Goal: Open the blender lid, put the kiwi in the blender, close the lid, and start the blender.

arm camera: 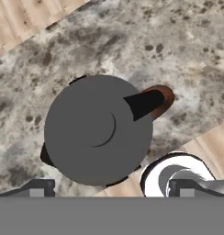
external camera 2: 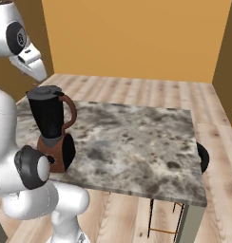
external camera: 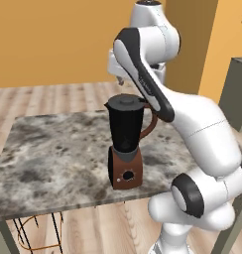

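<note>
I am hovering my pincer (arm camera: 111,188) directly above the blender lid (arm camera: 99,129), its two tips spread wide apart and pinching nothing, while the lid is sitting closed on the blender (external camera: 125,144), which is standing near the front edge of the marble table (external camera 2: 137,142), around the middle of that edge. I am not seeing the kiwi anywhere on the table, so I am thinking it could cost me time to search for it once the lid is off. If I am descending off-centre, I am risking to miss the knob, push on the flat disc and tip the tall jar over that near edge.
</note>
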You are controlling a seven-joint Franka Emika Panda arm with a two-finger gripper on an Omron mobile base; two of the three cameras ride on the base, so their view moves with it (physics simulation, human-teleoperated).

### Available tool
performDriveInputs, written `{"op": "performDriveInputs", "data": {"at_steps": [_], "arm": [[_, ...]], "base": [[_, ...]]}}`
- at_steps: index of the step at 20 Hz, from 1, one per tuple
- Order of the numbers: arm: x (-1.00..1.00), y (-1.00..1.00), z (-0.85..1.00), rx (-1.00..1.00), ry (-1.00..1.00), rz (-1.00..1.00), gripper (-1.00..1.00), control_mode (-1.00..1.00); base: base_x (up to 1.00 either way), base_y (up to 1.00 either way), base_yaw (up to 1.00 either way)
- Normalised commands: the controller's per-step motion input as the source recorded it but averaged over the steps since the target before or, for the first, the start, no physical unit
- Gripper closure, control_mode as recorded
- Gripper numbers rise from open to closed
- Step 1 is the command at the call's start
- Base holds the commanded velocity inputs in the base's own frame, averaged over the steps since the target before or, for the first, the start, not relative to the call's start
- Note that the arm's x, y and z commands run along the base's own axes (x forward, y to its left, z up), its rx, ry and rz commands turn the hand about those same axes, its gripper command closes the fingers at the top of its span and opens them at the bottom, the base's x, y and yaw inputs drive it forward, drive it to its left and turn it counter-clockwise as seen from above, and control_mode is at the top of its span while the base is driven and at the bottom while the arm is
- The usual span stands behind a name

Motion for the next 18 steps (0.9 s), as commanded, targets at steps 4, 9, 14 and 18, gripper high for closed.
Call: {"op": "performDriveInputs", "data": {"at_steps": [4, 9, 14, 18], "arm": [[-1.0, 0.0, -0.44, -0.1, -0.19, -0.16, -1.0, -1.0], [-1.0, 0.0, -0.6, -0.19, -0.18, -0.21, -1.0, -1.0], [-1.0, 0.0, -0.86, -0.28, -0.08, -0.24, -1.0, -1.0], [-0.47, 0.18, -1.0, -0.37, 0.01, -0.33, -1.0, -1.0]], "base": [[0.0, 0.0, 0.0], [0.0, 0.0, 0.0], [0.0, 0.0, 0.0], [0.0, 0.0, 0.0]]}}
